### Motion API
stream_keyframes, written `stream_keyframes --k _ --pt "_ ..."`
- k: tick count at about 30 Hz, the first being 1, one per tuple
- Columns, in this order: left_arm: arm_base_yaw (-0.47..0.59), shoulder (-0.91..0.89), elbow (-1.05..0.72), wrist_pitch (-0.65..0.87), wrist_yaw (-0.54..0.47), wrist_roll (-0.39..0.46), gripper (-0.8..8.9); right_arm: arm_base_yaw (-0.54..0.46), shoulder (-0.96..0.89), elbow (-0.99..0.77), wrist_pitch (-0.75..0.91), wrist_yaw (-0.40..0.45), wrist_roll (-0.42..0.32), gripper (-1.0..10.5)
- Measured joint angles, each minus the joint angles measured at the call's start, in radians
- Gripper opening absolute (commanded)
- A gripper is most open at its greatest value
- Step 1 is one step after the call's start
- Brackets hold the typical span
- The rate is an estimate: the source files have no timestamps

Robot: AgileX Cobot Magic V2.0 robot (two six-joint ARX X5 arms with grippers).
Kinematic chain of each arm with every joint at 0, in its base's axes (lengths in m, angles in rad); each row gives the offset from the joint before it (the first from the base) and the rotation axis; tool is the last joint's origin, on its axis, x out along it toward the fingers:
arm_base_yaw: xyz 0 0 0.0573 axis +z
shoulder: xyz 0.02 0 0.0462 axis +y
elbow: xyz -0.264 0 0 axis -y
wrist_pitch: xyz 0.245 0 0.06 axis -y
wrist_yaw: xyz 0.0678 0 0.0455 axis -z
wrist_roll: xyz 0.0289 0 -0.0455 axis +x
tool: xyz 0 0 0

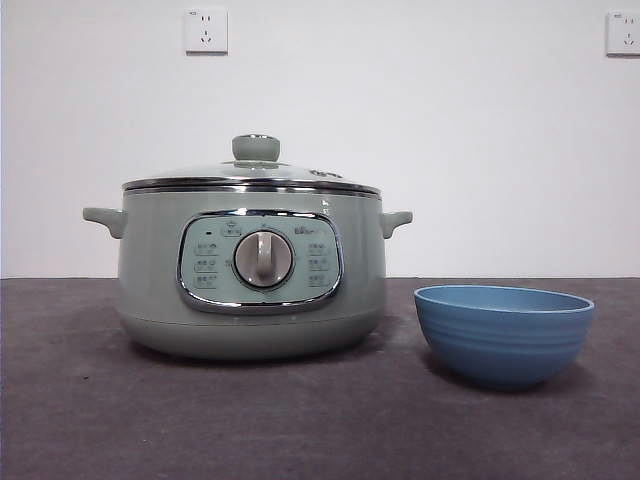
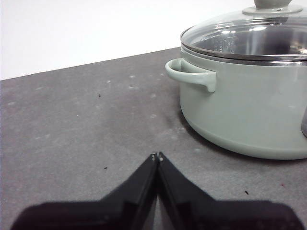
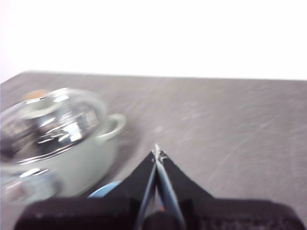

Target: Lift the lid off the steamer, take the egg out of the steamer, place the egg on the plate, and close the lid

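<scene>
The sage-green steamer (image 1: 250, 270) stands on the table left of centre, with the glass lid (image 1: 250, 175) closed on it. The blue plate (image 1: 503, 333), a ribbed bowl, stands to its right and looks empty. The egg is hidden. In the left wrist view my left gripper (image 2: 157, 156) is shut and empty, low over the table beside the steamer (image 2: 244, 100) and its lid (image 2: 249, 33). In the blurred right wrist view my right gripper (image 3: 156, 152) is shut and empty, above the table near the steamer (image 3: 62, 143), its lid (image 3: 50, 120) and the plate's edge (image 3: 103, 190). Neither arm shows in the front view.
The dark grey table (image 1: 320, 420) runs to a white wall with two sockets (image 1: 205, 30). The steamer's side handles (image 1: 395, 222) stick out on both sides.
</scene>
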Motion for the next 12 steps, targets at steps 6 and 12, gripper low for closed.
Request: stream_keyframes --k 6,12 --pt "0.0 0.0 0.0 0.0 0.0 0.0 -0.03 -0.042 -0.14 -0.325 0.275 0.01 0.034 0.0" --pt "0.0 0.0 0.0 0.0 0.0 0.0 -0.03 -0.042 -0.201 -0.507 0.372 0.031 0.052 0.0"
